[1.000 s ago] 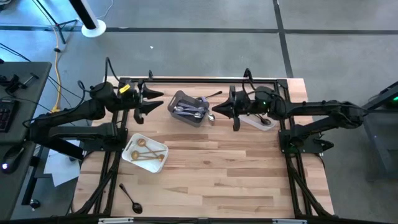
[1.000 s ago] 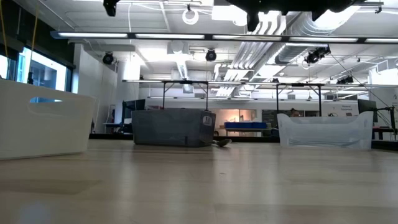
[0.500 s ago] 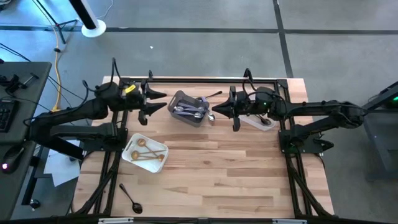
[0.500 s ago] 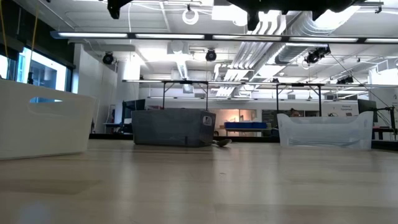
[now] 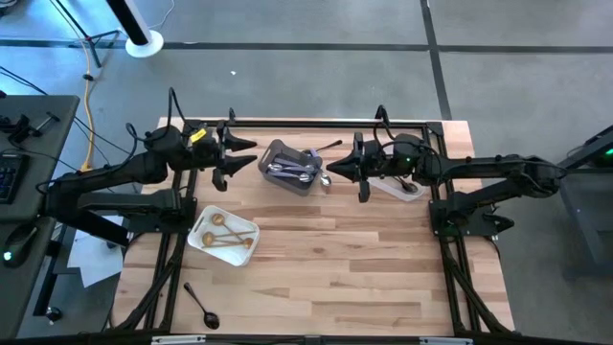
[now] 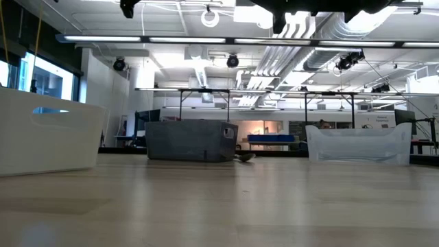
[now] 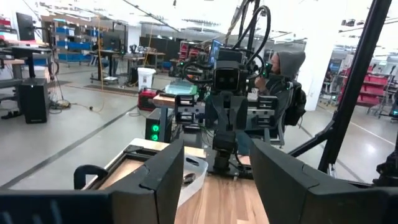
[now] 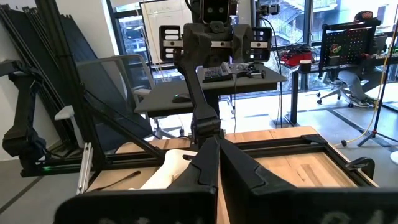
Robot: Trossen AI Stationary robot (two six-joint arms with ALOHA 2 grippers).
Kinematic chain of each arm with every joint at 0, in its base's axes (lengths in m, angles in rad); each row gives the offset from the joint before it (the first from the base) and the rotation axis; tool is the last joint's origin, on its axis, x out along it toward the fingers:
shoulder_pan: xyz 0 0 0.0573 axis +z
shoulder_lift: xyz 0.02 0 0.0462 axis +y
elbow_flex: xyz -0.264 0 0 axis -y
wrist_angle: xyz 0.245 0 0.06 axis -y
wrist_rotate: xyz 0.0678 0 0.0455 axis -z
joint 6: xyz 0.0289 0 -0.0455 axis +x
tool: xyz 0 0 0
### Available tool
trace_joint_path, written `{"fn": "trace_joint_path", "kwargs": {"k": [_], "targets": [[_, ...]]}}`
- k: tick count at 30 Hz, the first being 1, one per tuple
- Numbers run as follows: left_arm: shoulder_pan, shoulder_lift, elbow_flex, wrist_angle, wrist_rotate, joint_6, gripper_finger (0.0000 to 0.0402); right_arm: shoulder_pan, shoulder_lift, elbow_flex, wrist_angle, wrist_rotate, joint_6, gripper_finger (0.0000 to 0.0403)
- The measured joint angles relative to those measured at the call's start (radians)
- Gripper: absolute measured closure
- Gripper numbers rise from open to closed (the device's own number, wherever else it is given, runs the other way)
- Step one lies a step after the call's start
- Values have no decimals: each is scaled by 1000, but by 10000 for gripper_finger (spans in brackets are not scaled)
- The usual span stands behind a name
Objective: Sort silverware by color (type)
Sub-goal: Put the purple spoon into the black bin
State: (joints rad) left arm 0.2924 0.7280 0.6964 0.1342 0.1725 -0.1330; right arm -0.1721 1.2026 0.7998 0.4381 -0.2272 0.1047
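Both grippers hang level above the table's far part, facing each other across the grey bin (image 5: 290, 168), which holds several shiny silver pieces of silverware. My left gripper (image 5: 237, 160) stands open to the left of the bin, its fingers (image 7: 158, 180) wide apart with nothing between them. My right gripper (image 5: 329, 171) is shut to the right of the bin, its fingers (image 8: 214, 168) closed together on nothing. Gold spoons lie in the white tray (image 5: 226, 237). A black spoon (image 5: 203, 305) lies flat on the table near the front left corner. Another spoon (image 6: 243, 157) lies on the table beside the bin's right end.
A clear tub (image 5: 402, 185) stands under my right arm at the far right. A dark slim piece (image 5: 328, 147) sticks out past the bin's far right corner. The wooden table (image 5: 345, 259) is bare from its middle to the near right. A person sits beyond the table (image 7: 283, 87).
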Motion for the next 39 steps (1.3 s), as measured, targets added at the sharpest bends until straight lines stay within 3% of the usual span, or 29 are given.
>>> {"fn": "trace_joint_path", "kwargs": {"k": [4,11,39], "targets": [[0,0,0,16,0,11,268,0,0,0,0,0,0,403],[-1,0,0,36,69,-45,391,0,0,0,0,0,0,403],[-61,0,0,29,8,-37,401,0,1,0,-8,0,0,403]]}}
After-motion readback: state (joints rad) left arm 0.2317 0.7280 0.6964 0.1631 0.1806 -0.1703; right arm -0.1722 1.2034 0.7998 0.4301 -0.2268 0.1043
